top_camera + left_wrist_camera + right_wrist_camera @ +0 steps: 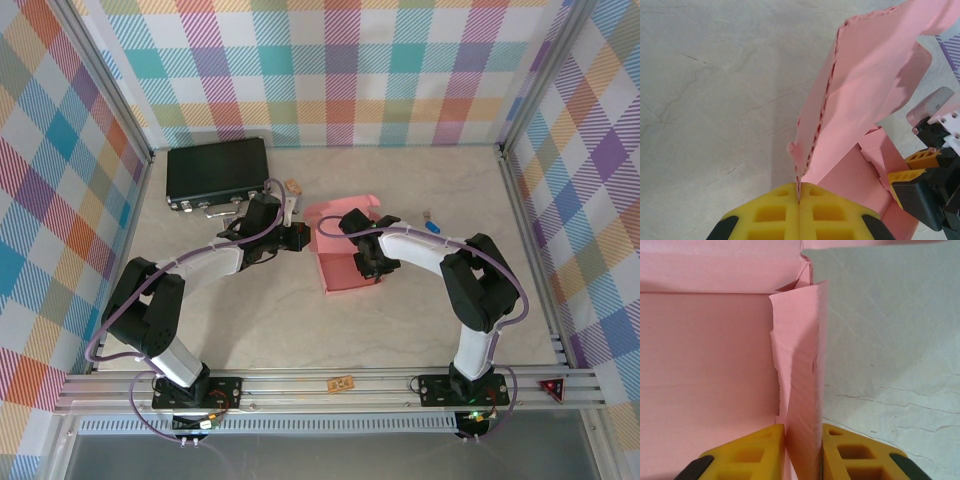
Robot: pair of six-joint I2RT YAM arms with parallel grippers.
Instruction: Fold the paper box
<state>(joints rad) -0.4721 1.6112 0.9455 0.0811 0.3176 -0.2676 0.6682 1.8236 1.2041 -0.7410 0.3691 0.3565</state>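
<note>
The salmon-pink paper box lies half-formed at the table's middle, one flap raised at the back. My left gripper sits at its left edge, shut on a thin upright flap whose edge runs down between the yellow pads. My right gripper is over the box's right side, closing on a folded side wall that stands between its yellow pads. The box floor spreads to the left of that wall. The right gripper's black and yellow tip appears in the left wrist view.
A black hard case lies at the back left. A tiny tan block sits beside it, and a small blue item lies right of the box. Aluminium rails edge the near side; plaid walls enclose the table.
</note>
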